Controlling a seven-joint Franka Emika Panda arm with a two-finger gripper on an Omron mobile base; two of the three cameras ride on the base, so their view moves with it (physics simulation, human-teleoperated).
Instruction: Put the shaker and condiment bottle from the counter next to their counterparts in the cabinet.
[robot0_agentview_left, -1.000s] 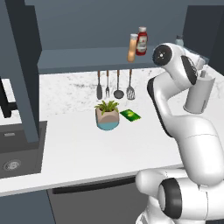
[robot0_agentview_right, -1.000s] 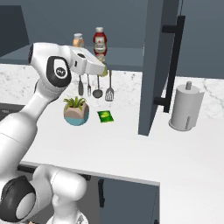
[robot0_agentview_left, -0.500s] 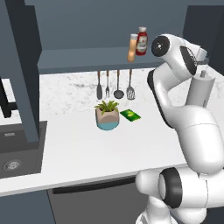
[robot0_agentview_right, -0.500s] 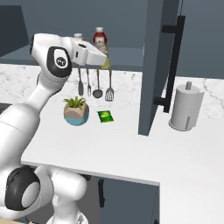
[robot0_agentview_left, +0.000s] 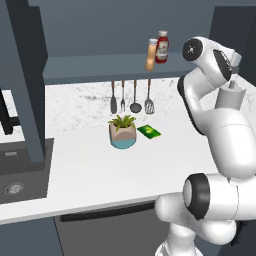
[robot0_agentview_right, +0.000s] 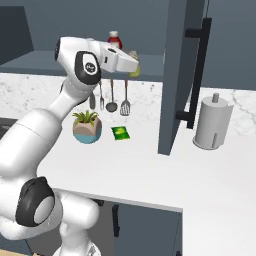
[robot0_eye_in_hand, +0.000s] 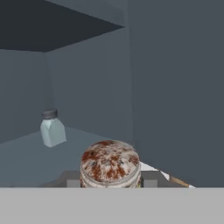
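My gripper (robot0_agentview_right: 131, 66) is shut on the shaker (robot0_agentview_right: 134, 71), a yellow-olive jar held level with the cabinet shelf (robot0_agentview_left: 100, 67). In the hand view its mottled brown cap (robot0_eye_in_hand: 110, 160) sits between my fingertips (robot0_eye_in_hand: 150, 182), just outside the cabinet. The pale blue-grey shaker (robot0_eye_in_hand: 52, 128) stands on the shelf ahead and to the left, apart from it. The orange condiment bottle (robot0_agentview_left: 151, 55) stands on the shelf beside the red ketchup bottle (robot0_agentview_left: 162, 47), whose top is also in the right base view (robot0_agentview_right: 114, 38).
On the counter (robot0_agentview_left: 90, 165) sit a potted plant (robot0_agentview_left: 122, 132) and a green packet (robot0_agentview_left: 149, 131). Utensils (robot0_agentview_left: 134, 97) hang under the shelf. A paper towel holder (robot0_agentview_right: 212, 122) stands right of the open cabinet door (robot0_agentview_right: 182, 75). A sink (robot0_agentview_left: 15, 180) lies at the far left.
The arm has risen and reached forward, carrying the shaker up from below the shelf's edge to shelf height at the cabinet opening. The grip stayed shut.
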